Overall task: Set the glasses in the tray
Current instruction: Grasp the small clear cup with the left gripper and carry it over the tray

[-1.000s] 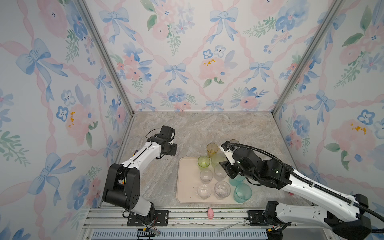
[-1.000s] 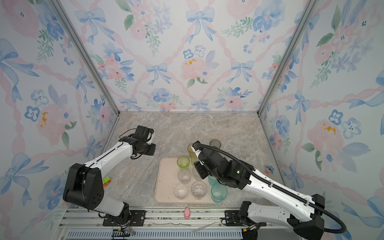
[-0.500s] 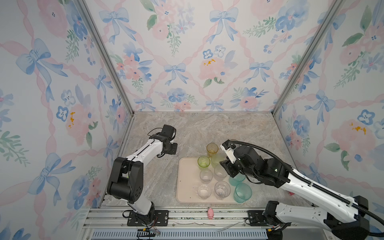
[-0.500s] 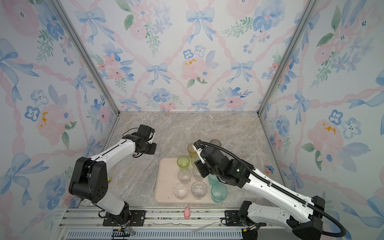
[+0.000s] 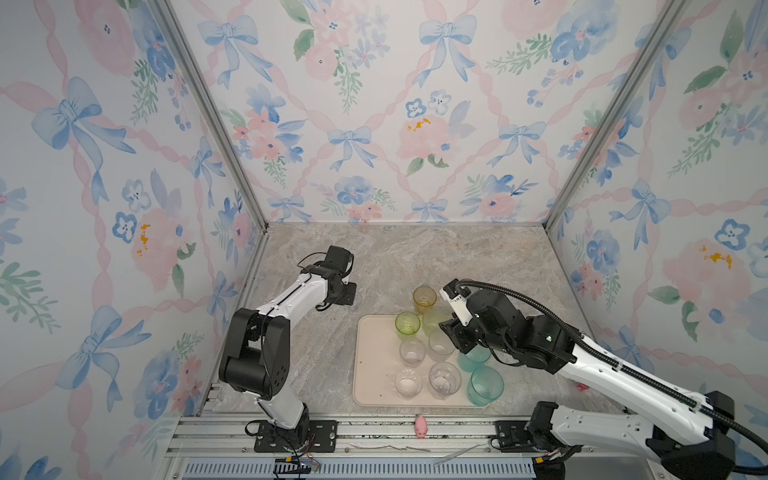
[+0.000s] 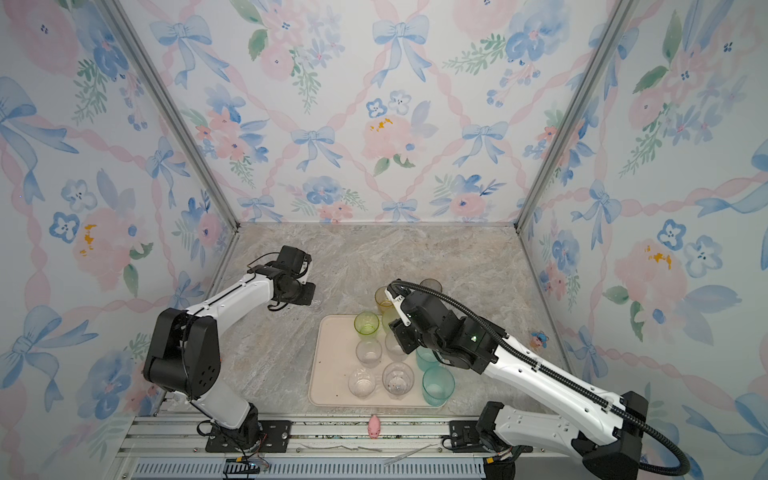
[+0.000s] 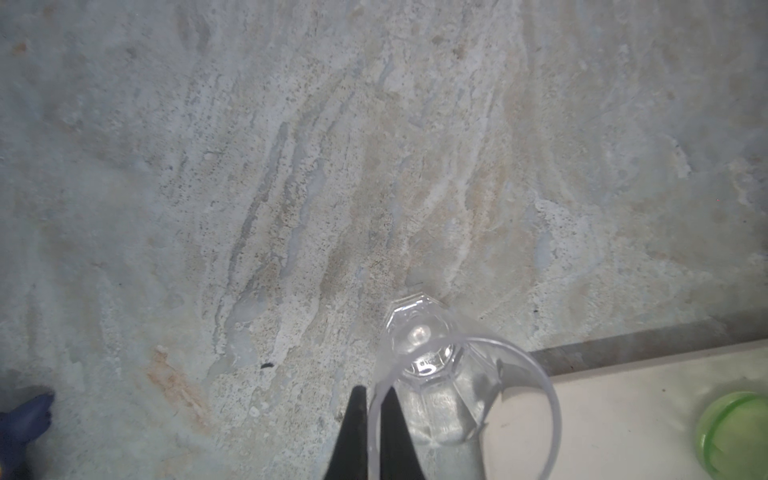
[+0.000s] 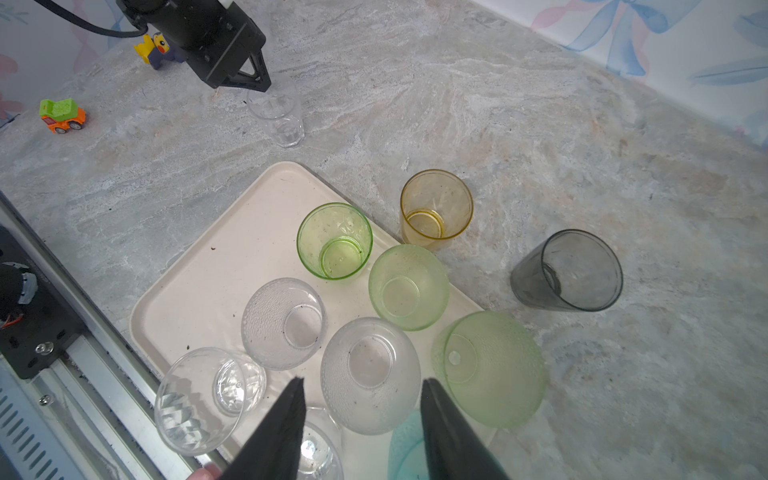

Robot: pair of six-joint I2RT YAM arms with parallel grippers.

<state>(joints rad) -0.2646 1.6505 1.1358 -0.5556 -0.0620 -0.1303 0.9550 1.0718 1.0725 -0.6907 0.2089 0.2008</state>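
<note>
Pinching the rim of the clear faceted glass, beside the tray

My left gripper (image 7: 372,395) is closed on the thin wall of the clear faceted glass (image 7: 432,365), one finger inside and one outside. This glass stands on the marble table (image 7: 249,166) just left of the tray (image 8: 216,266), at its far corner, not in it. I judge it light, stiff and slippery, so a rim pinch may let it swing; a deeper hold seems safer. My right gripper (image 8: 362,380) hangs half open and empty over a frosted glass (image 8: 365,345) on the tray. In both top views the clear glass is almost invisible, and I cannot tell if its base is lifted.
</note>
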